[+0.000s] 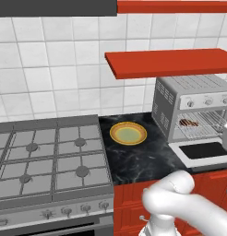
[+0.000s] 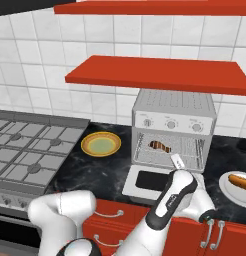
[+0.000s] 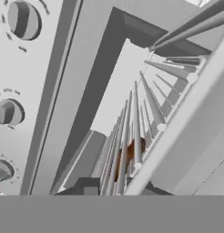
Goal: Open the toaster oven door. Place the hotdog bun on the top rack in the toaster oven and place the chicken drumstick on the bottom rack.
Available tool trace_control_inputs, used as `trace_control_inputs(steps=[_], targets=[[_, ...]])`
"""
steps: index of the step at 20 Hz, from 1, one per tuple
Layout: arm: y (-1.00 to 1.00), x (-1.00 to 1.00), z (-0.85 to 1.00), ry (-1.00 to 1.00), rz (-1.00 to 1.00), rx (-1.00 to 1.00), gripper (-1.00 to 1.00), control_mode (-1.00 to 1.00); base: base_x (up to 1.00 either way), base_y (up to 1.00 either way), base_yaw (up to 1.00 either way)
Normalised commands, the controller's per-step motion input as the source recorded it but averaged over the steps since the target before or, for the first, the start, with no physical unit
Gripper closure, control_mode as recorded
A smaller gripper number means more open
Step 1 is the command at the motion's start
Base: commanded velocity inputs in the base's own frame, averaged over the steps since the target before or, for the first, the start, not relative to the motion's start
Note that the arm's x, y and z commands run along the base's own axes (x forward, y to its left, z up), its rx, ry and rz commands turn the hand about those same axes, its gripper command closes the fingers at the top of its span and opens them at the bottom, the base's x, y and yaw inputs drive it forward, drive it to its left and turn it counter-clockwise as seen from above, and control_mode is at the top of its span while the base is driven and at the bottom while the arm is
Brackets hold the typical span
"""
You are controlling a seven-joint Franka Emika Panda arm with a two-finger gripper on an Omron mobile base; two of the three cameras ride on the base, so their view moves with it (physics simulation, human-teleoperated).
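The silver-grey toaster oven [image 2: 173,107] stands on the black counter with its door [image 2: 154,181] folded down flat, black glass up. Inside, the brown chicken drumstick [image 2: 159,146] lies on a wire rack [image 2: 187,150]; I cannot tell which level. From the left it shows as the drumstick [image 1: 189,122] in the open cavity. My gripper [image 2: 177,161] hovers over the door just in front of the cavity, open and empty. In the hand view the gripper [image 3: 118,189] looks along the rack wires at the drumstick [image 3: 127,157]. The hotdog bun [image 2: 240,180] rests on a white plate [image 2: 226,187] right of the oven.
An empty yellow plate [image 1: 128,133] sits on the counter between the gas stove [image 1: 46,156] and the oven. Red shelves [image 2: 160,72] hang above the oven. Red drawers [image 2: 107,217] run below the counter edge. The oven's knobs [image 3: 22,20] are close on the hand view's left.
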Motion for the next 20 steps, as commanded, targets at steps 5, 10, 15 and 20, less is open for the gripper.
trace_control_inputs(steps=[5, 10, 15, 20], targets=[[-0.23, -1.00, 0.19, 0.00, 0.00, 0.08, 1.00, -1.00, 0.00, 0.00, 0.00], [-0.16, -0.79, 0.36, 0.00, 0.00, 0.02, 1.00, -1.00, 0.00, 0.00, 0.00], [-0.11, -0.67, 0.72, 0.00, -0.02, 0.00, 1.00, -1.00, 0.00, 0.00, 0.00], [-0.22, -0.84, 0.74, 0.04, -0.06, 0.00, 1.00, -1.00, 0.00, 0.00, 0.00]])
